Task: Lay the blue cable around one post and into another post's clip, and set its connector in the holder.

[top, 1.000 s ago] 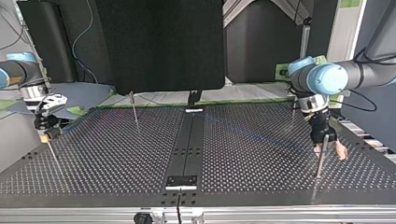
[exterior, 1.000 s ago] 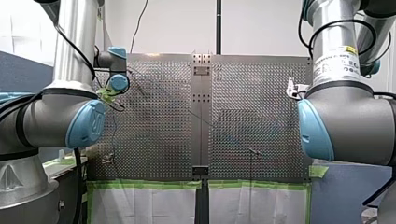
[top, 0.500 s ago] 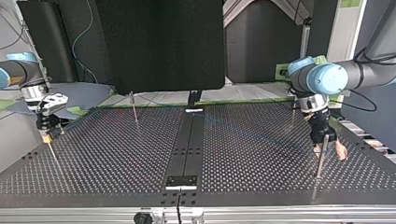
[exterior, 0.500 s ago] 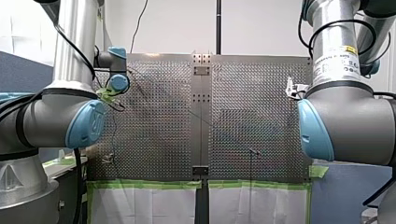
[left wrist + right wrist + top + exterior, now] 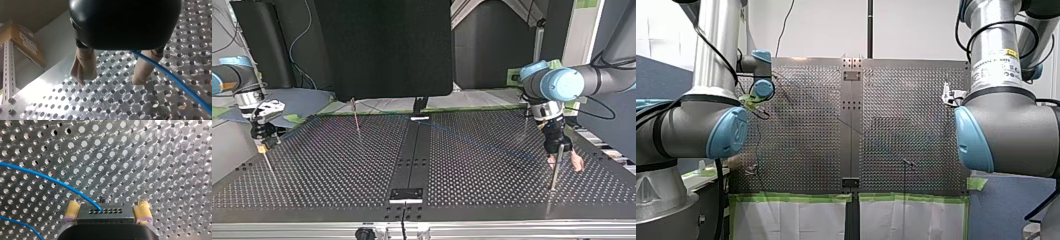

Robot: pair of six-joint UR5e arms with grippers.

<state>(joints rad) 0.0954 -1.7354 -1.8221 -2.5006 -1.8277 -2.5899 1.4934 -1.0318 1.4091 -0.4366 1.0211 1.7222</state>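
Between the fingers (image 5: pixel 71 208) of my right end effector (image 5: pixel 107 204), the connector (image 5: pixel 105 211); cable (image 5: pixel 50 180) from it across the table (image 5: pixel 155 157).

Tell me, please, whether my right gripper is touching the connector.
Touching: the right wrist view shows the connector gripped between my right gripper's yellow pads, without gaps.

Left arm (image 5: pixel 572 82) reaches over one side edge of the perforated metal bench (image 5: pixel 337 170). Its black tool (image 5: pixel 566 162) points down just above the bench, beige fingers (image 5: pixel 83 65) spread wide. Right arm (image 5: pixel 227 77) sits at the opposite bench edge, its tool (image 5: pixel 107 206) with yellow pads (image 5: pixel 72 210) clamped on a black block connector (image 5: pixel 105 212).
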